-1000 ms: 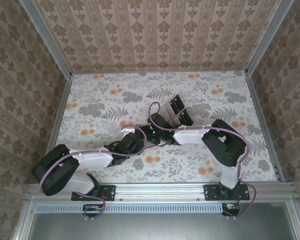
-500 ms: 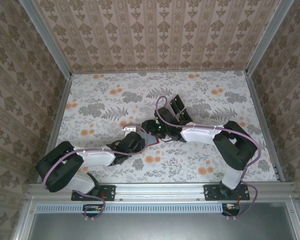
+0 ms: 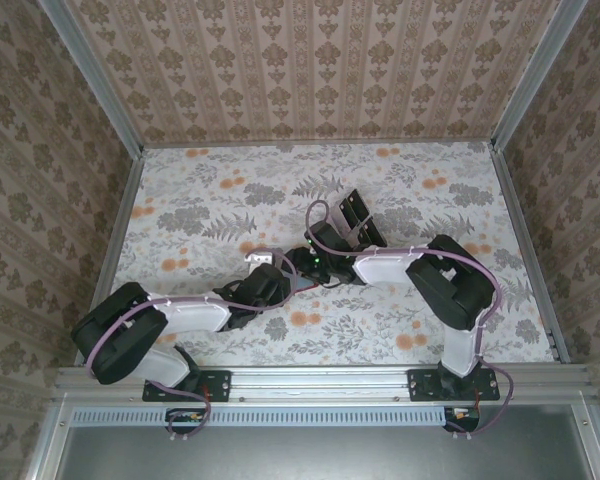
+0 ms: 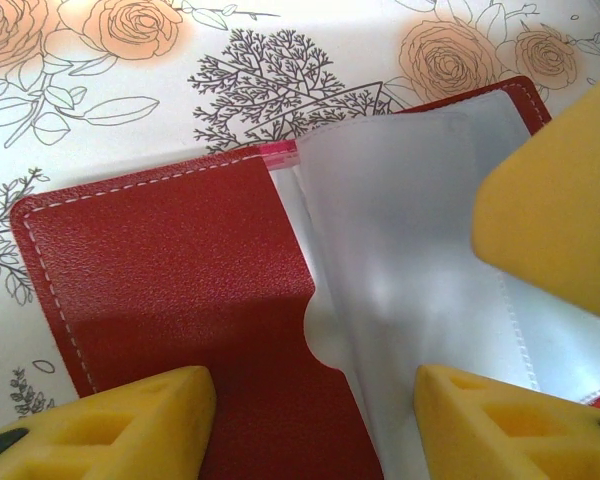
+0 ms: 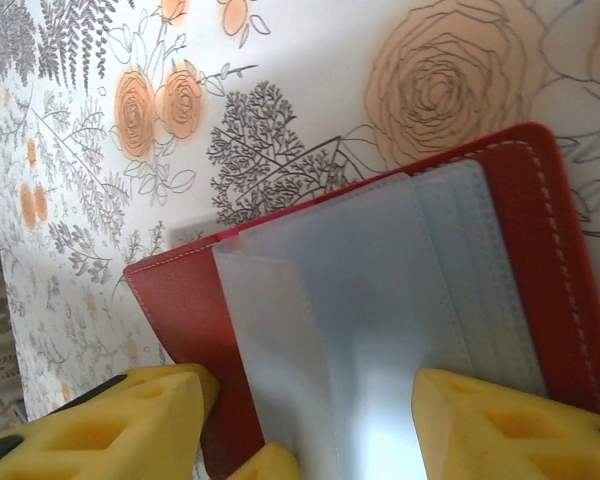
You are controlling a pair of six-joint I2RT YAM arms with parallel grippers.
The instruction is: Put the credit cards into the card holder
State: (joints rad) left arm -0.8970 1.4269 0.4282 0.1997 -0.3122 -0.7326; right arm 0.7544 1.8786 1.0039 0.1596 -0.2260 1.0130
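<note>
Open flat on the flowered table [image 4: 110, 90], near its middle: the red card holder [image 4: 170, 290], with a clear sleeve [image 4: 400, 220] over its inner half. Close above it, the left pincer [image 4: 310, 400] and right pincer [image 5: 315, 400], each spread wide, pinching nothing.

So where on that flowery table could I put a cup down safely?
The table is bare at far left, between the left wall and left arm, and at far right, beyond the tray. The middle is crowded: the left gripper and right gripper meet over the red card holder.
</note>
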